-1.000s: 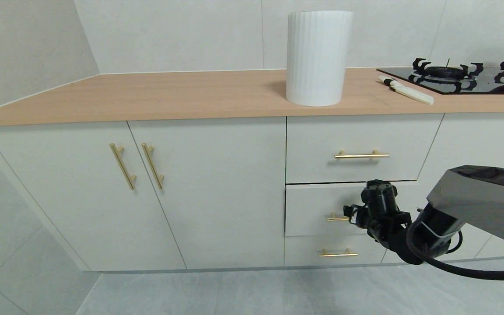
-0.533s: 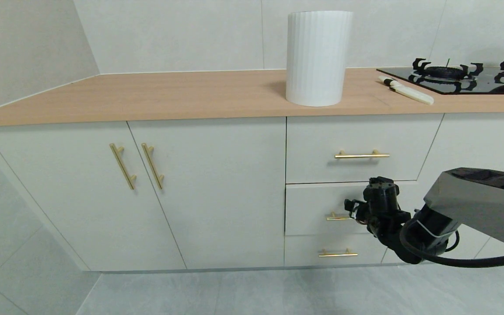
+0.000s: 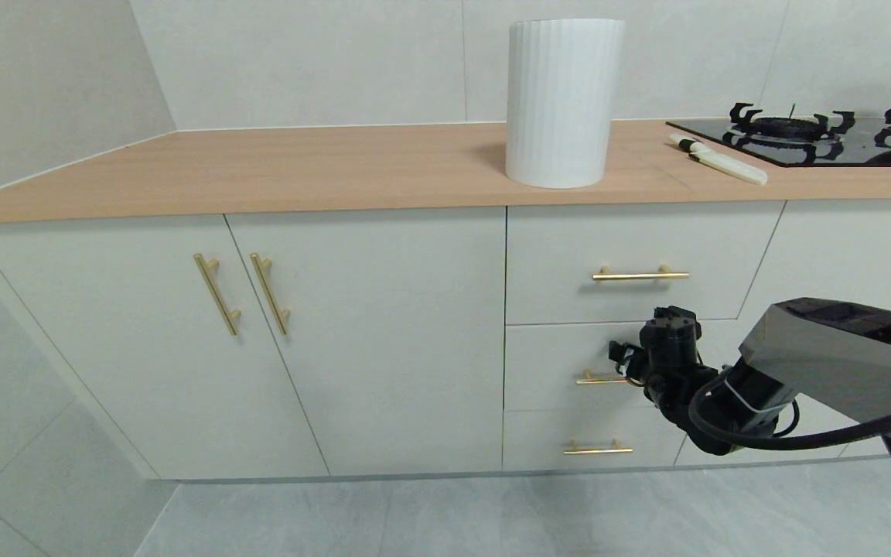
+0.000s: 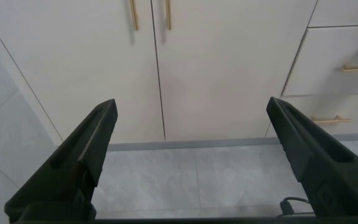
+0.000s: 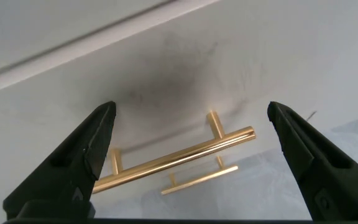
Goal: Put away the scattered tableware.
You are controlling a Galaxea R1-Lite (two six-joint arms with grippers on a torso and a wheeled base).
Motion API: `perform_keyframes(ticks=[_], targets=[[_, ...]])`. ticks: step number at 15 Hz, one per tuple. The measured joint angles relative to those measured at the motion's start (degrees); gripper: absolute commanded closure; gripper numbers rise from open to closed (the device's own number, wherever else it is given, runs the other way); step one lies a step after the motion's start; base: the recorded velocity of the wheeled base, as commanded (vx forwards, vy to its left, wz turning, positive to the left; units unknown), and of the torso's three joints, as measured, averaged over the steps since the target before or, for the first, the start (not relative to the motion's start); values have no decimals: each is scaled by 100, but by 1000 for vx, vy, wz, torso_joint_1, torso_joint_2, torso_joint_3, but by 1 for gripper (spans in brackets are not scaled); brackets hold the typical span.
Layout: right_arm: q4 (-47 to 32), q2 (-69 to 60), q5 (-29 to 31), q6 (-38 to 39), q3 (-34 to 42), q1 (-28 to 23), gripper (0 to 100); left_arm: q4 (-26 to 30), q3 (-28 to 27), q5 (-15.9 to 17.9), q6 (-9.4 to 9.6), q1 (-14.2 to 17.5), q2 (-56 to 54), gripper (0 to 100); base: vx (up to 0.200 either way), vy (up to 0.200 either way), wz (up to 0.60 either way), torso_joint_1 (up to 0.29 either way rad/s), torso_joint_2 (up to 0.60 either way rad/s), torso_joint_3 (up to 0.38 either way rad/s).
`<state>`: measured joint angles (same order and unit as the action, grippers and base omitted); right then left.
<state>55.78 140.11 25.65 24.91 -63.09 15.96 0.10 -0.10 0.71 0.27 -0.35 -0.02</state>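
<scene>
The knife (image 3: 716, 160) lies on the bench (image 3: 298, 170) by the stove (image 3: 793, 133); the right gripper (image 3: 622, 363), fingers (image 5: 86, 155) wide, faces the middle drawer handle (image 5: 185, 155), and is pushing that drawer shut.

drawers (image 3: 631, 240) (image 3: 542, 360) (image 3: 538, 433) x3 | cab doors (image 3: 105, 363) (image 3: 391, 333) x2 | gold handles (image 3: 217, 294) (image 3: 270, 294) (image 3: 640, 274) (image 3: 597, 379) (image 3: 597, 448) x5 | wht canister (image 3: 561, 100) x1 | knife (image 3: 716, 162) x1 | hob (image 3: 801, 143) x1

Grey boxy R arm (image 3: 840, 360), blk tool (image 3: 620, 362), looped blk cable (image 3: 732, 444).
</scene>
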Motion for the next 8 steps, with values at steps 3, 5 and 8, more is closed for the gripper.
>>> perform_keyframes(ticks=[3, 5, 8], targets=[[-37, 110, 126, 22, -201, -33, 0, 0, 0, 0, 0, -2, 0, 0, 0, 0, 0, 0, 0, 0], [-22, 129, 144, 27, -224, -50, 0, 0, 0, 0, 0, 2, 0, 0, 0, 0, 0, 0, 0, 0], [5, 118, 168, 33, -221, -59, 0, 1, 0, 0, 0, 2, 0, 0, 0, 0, 0, 0, 0, 0]])
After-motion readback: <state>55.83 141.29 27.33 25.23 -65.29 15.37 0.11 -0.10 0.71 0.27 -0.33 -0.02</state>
